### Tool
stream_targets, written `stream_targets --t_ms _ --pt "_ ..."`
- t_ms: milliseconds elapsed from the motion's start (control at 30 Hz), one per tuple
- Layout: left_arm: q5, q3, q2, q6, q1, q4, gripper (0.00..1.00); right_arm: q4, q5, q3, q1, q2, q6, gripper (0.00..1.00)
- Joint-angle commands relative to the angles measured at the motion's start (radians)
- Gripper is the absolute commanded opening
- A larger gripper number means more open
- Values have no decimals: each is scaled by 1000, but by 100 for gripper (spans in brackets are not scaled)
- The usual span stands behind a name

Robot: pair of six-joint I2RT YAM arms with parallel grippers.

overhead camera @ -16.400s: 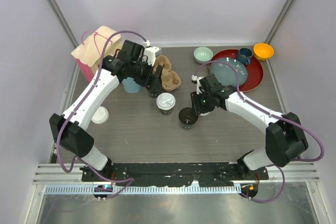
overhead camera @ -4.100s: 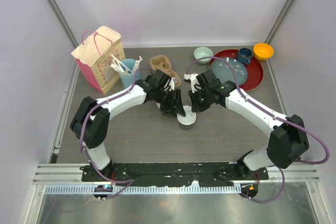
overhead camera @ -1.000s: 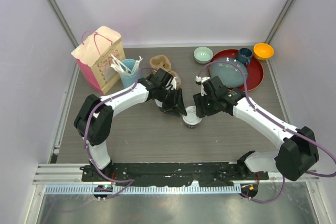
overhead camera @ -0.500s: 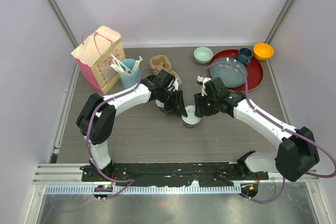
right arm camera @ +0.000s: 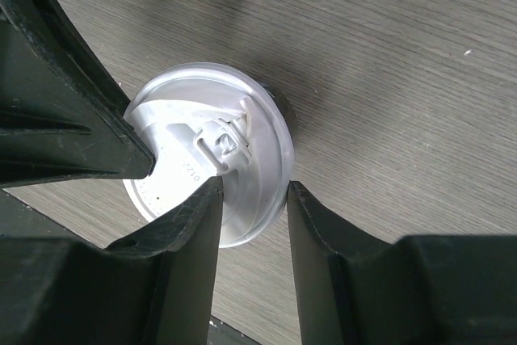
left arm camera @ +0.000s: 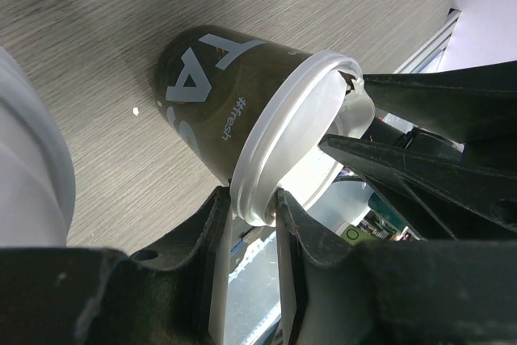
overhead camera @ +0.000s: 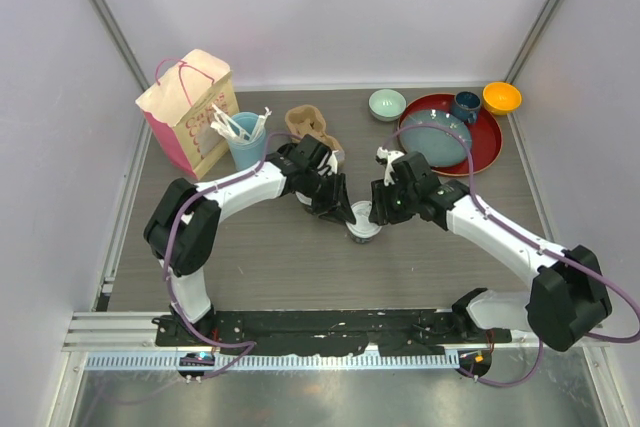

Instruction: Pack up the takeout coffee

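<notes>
Now the left gripper (left arm camera: 252, 224) pinches the rim of the white lid (left arm camera: 299, 131) on a black coffee cup (left arm camera: 218, 94) (standing near the cardboard carrier (overhead camera: 305, 122), on its arm-base side). Right gripper (right arm camera: 252, 199) fingers sit slightly spread over that lid's edge.

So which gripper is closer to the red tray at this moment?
Right. The right gripper is at the lidded cup, its wrist just in front of the red tray. The left gripper is on the cup's other side, farther from the tray.

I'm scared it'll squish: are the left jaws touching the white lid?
Touching. Left wrist view shows the left gripper pinching the rim of the white lid, no gap.
</notes>
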Motion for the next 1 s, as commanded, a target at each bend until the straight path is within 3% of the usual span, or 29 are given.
stream_targets --t_ms 0,533,800,967 --pt "-141 -44 21 17 4 -54 24 -37 23 -52 -13 -26 8 41" --pt "-251 -54 105 62 -3 -103 21 -9 -12 -120 -42 -37 54 33" --pt "-80 67 66 47 -7 -76 27 9 -63 -121 -45 -53 42 32" --pt "-3 107 33 30 -7 -48 37 14 -74 -103 -45 -51 27 32"
